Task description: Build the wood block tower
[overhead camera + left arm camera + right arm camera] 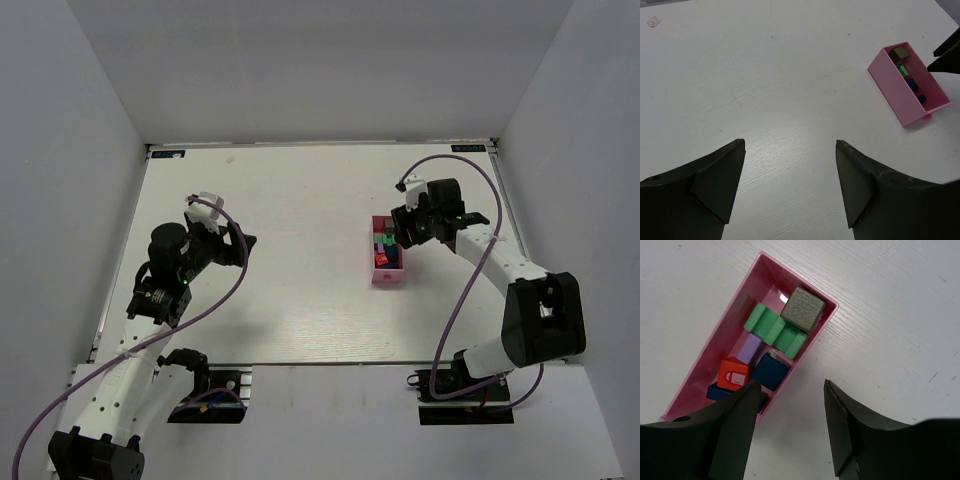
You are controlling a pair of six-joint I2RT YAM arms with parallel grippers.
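Note:
The wood blocks lie loose in a pink tray (705, 365): a dark brown cube (799, 309), a green piece (775, 331), a purple one (750, 348), a red one (733, 374) and a blue cube (770, 371). No tower is in view. My right gripper (791, 385) is open above the tray's near right rim, its left finger over the tray's corner, with nothing between the fingers. In the top view the tray (388, 275) sits right of centre with the right gripper (410, 228) at its far right side. My left gripper (790, 142) is open over bare table, well left of the tray (892, 95).
White walls close the table (300, 300) in on three sides. Purple cables loop from both arms. The right gripper's dark fingers (947, 55) show beside the tray in the left wrist view.

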